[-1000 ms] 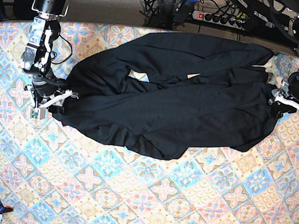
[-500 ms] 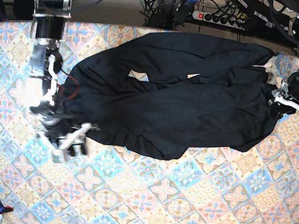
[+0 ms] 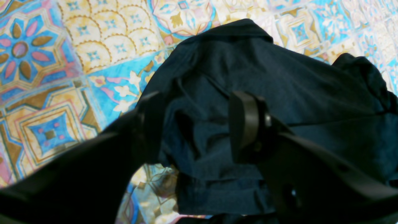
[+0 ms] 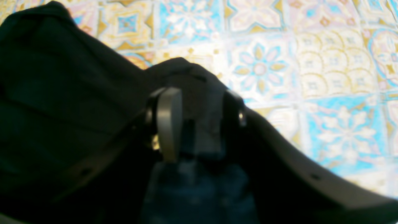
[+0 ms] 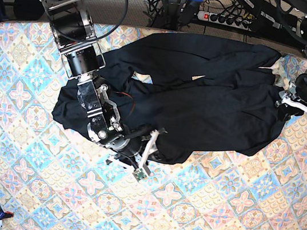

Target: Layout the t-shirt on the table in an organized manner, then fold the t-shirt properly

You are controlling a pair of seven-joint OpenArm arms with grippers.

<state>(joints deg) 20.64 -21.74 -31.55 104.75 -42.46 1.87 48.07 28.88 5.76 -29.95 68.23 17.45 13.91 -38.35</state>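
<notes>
Left wrist view: one t-shirt lay bunched over the table, covering the right and lower part of the picture, with patterned cloth bare to the left and along the top. The left gripper had its two fingers set apart, open above the black fabric. Nothing sat between them, and the jaws were part open.

Right wrist view: the picture was blurred. The same shirt filled the left side, and the table showed bare across the top and right. The right gripper had two fingers, one pale and one dark, with shirt fabric below them; it was part open and empty.

Base view: one shirt lay spread, creased and uneven, across the upper half of the table, from the left part to the far right edge. Two arms were in view. The right gripper was low in the middle-left of the picture, at the shirt's lower hem, hovering over it and holding nothing, with its arm crossing over the shirt's left part. The left gripper was at the right edge of the shirt, its white fingers above the fabric there. The lower half of the table carried nothing but its pattern.
</notes>
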